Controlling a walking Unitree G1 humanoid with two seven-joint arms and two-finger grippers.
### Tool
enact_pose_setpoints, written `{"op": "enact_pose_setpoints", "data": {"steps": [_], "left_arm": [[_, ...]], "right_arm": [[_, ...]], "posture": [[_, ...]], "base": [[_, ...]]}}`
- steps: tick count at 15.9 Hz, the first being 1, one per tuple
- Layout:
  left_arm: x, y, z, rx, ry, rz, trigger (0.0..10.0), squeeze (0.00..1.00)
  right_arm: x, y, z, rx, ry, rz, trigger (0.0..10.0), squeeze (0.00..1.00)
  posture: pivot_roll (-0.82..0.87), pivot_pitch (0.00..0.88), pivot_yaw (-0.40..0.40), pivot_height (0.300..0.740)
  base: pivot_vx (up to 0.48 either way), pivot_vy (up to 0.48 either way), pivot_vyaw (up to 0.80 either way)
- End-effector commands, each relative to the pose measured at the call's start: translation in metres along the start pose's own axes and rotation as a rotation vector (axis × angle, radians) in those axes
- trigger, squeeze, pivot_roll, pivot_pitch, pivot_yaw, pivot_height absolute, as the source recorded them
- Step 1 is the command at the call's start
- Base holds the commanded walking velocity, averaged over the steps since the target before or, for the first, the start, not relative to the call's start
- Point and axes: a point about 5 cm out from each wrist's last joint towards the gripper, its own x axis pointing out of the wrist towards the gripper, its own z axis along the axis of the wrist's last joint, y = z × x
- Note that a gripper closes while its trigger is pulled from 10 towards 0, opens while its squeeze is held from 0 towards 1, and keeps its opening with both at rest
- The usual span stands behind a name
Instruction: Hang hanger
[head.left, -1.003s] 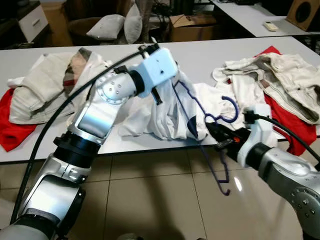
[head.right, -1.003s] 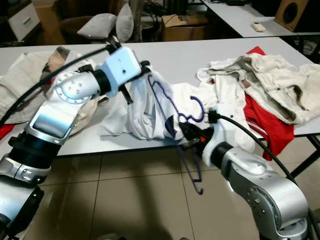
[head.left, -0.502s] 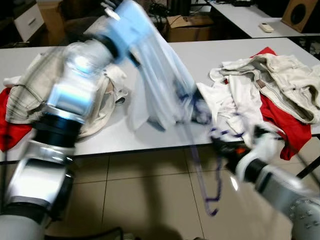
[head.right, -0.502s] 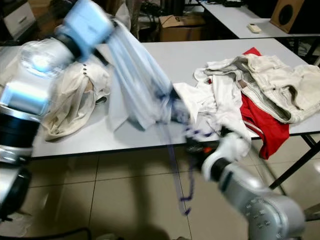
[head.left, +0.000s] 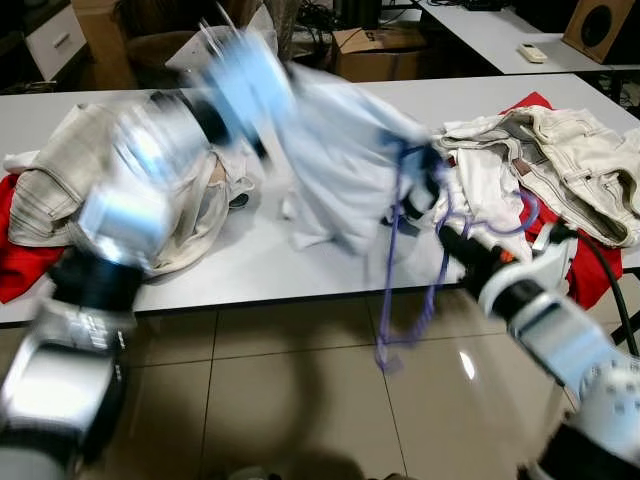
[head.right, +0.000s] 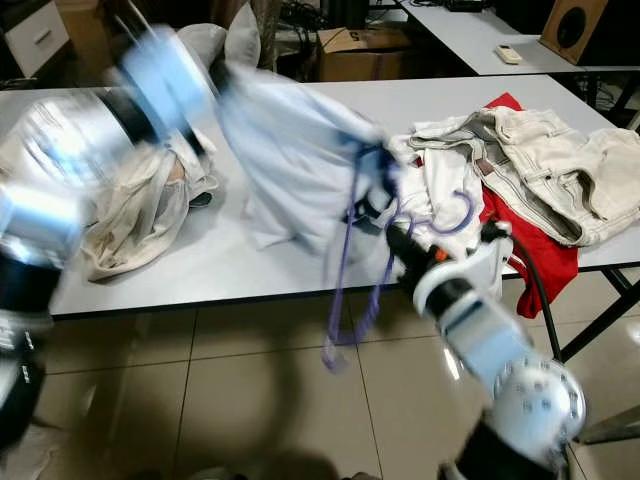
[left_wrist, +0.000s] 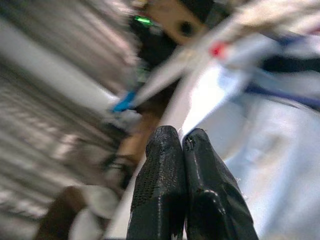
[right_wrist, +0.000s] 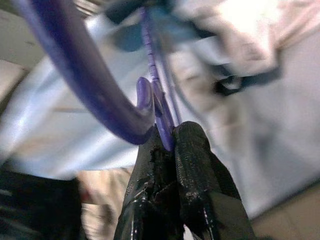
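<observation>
A purple wire hanger (head.left: 398, 270) hangs off the front edge of the white table (head.left: 250, 275), its lower bar over the floor and its hook (head.left: 522, 214) near the right clothes pile. My right gripper (head.left: 447, 237) is shut on the hanger's neck (right_wrist: 161, 117). A white shirt (head.left: 345, 160) is lifted over the table and draped against the hanger's top. My left gripper (left_wrist: 182, 145), blurred with motion, is shut on the shirt's upper left part; the left wrist (head.left: 240, 85) is above the table.
Beige trousers (head.left: 60, 190) and red cloth (head.left: 20, 265) lie at the table's left. A pile of beige and red clothes (head.left: 560, 160) covers its right end. A cardboard box (head.left: 370, 50) and another table (head.left: 490, 35) stand behind. Tiled floor lies below.
The left arm has swung the white shirt to the right, onto the hanger's top. The right gripper has turned, keeping hold of the hanger at about the same height.
</observation>
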Motion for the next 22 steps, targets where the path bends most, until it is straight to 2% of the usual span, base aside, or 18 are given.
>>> {"op": "enact_pose_setpoints", "data": {"steps": [1, 2, 3, 4, 5, 6, 7, 8, 9, 10, 11, 12, 13, 15, 16, 17, 18, 22], "left_arm": [[0.003, -0.011, 0.002, 0.018, -0.012, -0.057, 0.0, 0.00], [0.006, -0.028, 0.001, -0.008, -0.022, -0.113, 0.0, 0.00], [0.010, -0.041, 0.004, -0.017, -0.038, -0.146, 0.0, 0.00], [0.012, -0.044, 0.006, -0.022, -0.050, -0.145, 0.0, 0.00], [0.015, -0.041, 0.010, -0.035, -0.065, -0.113, 0.0, 0.00], [0.016, -0.025, 0.013, -0.045, -0.074, -0.018, 0.0, 0.00], [0.016, -0.006, 0.017, -0.040, -0.090, 0.097, 0.0, 0.00], [0.015, 0.004, 0.020, -0.037, -0.103, 0.154, 0.0, 0.00], [0.012, 0.021, 0.024, -0.023, -0.114, 0.239, 0.0, 0.00], [0.008, 0.031, 0.027, 0.019, -0.127, 0.272, 0.0, 0.00], [0.006, 0.034, 0.029, 0.051, -0.134, 0.263, 0.0, 0.00], [0.006, 0.032, 0.030, 0.083, -0.135, 0.227, 0.0, 0.00], [0.007, 0.030, 0.030, 0.105, -0.128, 0.202, 0.0, 0.00], [0.011, 0.022, 0.027, 0.118, -0.116, 0.165, 0.0, 0.00], [0.012, 0.019, 0.026, 0.118, -0.113, 0.150, 0.0, 0.00], [0.017, 0.006, 0.019, 0.128, -0.082, 0.078, 0.0, 0.00], [0.019, -0.002, 0.015, 0.123, -0.067, 0.038, 0.0, 0.00], [0.025, -0.006, 0.011, 0.071, -0.043, 0.015, 0.0, 0.00]], "right_arm": [[0.002, 0.006, 0.006, 0.019, -0.021, 0.060, 10.0, 0.00], [0.007, 0.017, 0.002, -0.031, 0.032, 0.127, 10.0, 0.00], [0.008, 0.027, -0.007, -0.192, 0.129, 0.169, 10.0, 0.00], [0.007, 0.030, -0.013, -0.266, 0.183, 0.176, 10.0, 0.00], [0.006, 0.030, -0.023, -0.398, 0.261, 0.167, 10.0, 0.00], [0.002, 0.024, -0.034, -0.526, 0.354, 0.140, 10.0, 0.00], [-0.001, 0.017, -0.041, -0.606, 0.403, 0.111, 10.0, 0.00], [-0.003, 0.013, -0.042, -0.687, 0.433, 0.099, 10.0, 0.00], [-0.008, 0.004, -0.044, -0.838, 0.485, 0.061, 10.0, 0.00], [-0.010, -0.004, -0.041, -0.920, 0.493, 0.013, 10.0, 0.00], [-0.009, -0.008, -0.036, -0.929, 0.450, -0.019, 10.0, 0.00], [-0.006, 0.000, -0.028, -0.867, 0.356, 0.015, 10.0, 0.00], [-0.006, 0.015, -0.021, -0.776, 0.260, 0.103, 10.0, 0.00], [-0.006, 0.037, -0.010, -0.672, 0.102, 0.228, 10.0, 0.00], [-0.006, 0.043, -0.007, -0.648, 0.063, 0.257, 10.0, 0.00], [-0.010, 0.060, -0.008, -0.573, 0.022, 0.385, 10.0, 0.00], [-0.015, 0.067, -0.012, -0.546, 0.038, 0.453, 10.0, 0.00], [-0.015, 0.066, -0.024, -0.595, 0.080, 0.424, 10.0, 0.00]], "posture": [[-0.13, 0.000, -0.013, 0.740], [-0.13, 0.000, -0.012, 0.740], [-0.13, 0.000, -0.013, 0.740], [-0.13, 0.000, -0.013, 0.740], [-0.12, 0.000, -0.018, 0.740], [-0.12, 0.000, -0.017, 0.740], [-0.12, 0.000, -0.016, 0.740], [-0.12, 0.000, -0.015, 0.740], [-0.12, 0.000, -0.012, 0.740], [-0.12, 0.000, -0.007, 0.740], [-0.12, 0.000, -0.005, 0.740], [-0.12, 0.000, -0.003, 0.740], [-0.12, 0.000, -0.002, 0.740], [-0.12, 0.000, 0.005, 0.740], [-0.12, 0.000, 0.007, 0.740], [-0.12, 0.000, 0.012, 0.740], [-0.13, 0.000, 0.017, 0.740], [-0.13, 0.000, 0.021, 0.740]], "base": [[0.000, 0.000, 0.00], [0.000, 0.000, 0.00], [0.000, 0.000, 0.00], [0.000, 0.000, 0.00], [0.000, 0.000, 0.00], [0.000, 0.000, 0.00], [0.000, 0.000, 0.00], [0.000, 0.000, 0.00], [0.000, 0.000, 0.00], [0.000, 0.000, 0.00], [0.000, 0.000, 0.00], [0.000, 0.000, 0.00], [0.000, 0.000, 0.00], [0.000, 0.000, 0.00], [0.000, 0.000, 0.00], [0.000, 0.000, 0.00], [0.000, 0.000, 0.00], [0.000, 0.000, 0.00]]}}
